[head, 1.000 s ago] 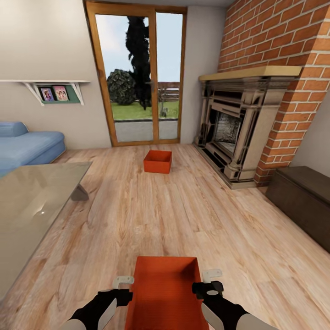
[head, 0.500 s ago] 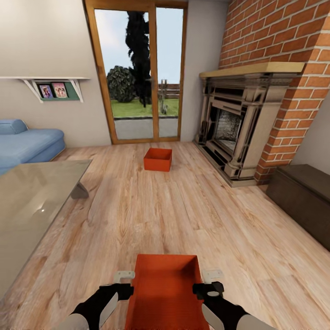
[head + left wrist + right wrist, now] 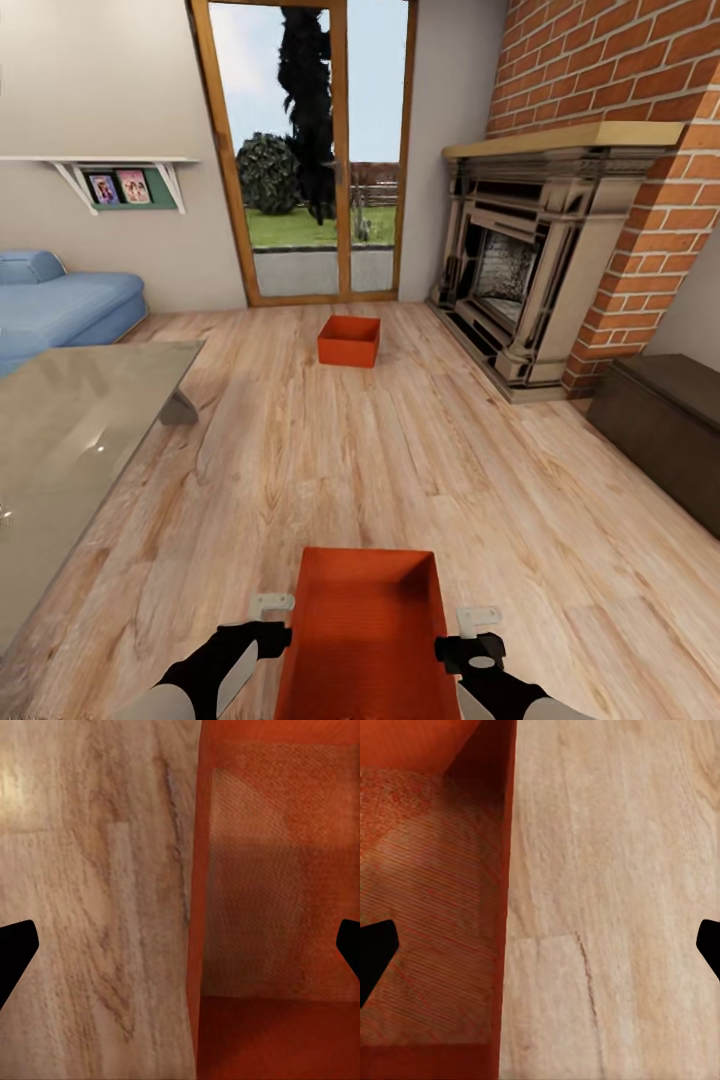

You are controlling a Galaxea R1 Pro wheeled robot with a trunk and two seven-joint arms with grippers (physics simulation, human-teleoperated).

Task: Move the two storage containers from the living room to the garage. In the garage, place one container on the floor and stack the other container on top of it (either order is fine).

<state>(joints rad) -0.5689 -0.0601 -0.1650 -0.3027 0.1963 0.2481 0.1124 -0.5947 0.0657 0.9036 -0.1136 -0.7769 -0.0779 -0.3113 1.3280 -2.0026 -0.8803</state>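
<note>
Claws flank the near storage container (image 3: 368,630): the left claw (image 3: 268,618) sits at its left wall and the right claw (image 3: 470,636) at its right wall. In each wrist view the two dark fingertips stand wide apart at the picture's edges, one over the bin's ribbed orange-red interior, the other over bare planks, with the thin wall (image 3: 196,900) running between them. Both claws therefore straddle a wall with jaws spread; no pad is seen touching it, so a firm grip cannot be confirmed. Whether the bin rests on the boards or is lifted cannot be told.

The far storage container (image 3: 349,341) stands alone on the light wood plank floor (image 3: 400,470), well ahead, in front of the glazed wooden doors (image 3: 310,150) that look onto a lawn. To the right rise the brick fireplace (image 3: 540,260) with its pale mantel and, nearer, a dark brown chest (image 3: 665,425). To the left lie a blue sofa (image 3: 60,305), a wall shelf (image 3: 120,180) with framed pictures, and the low glass-topped table (image 3: 70,450).
</note>
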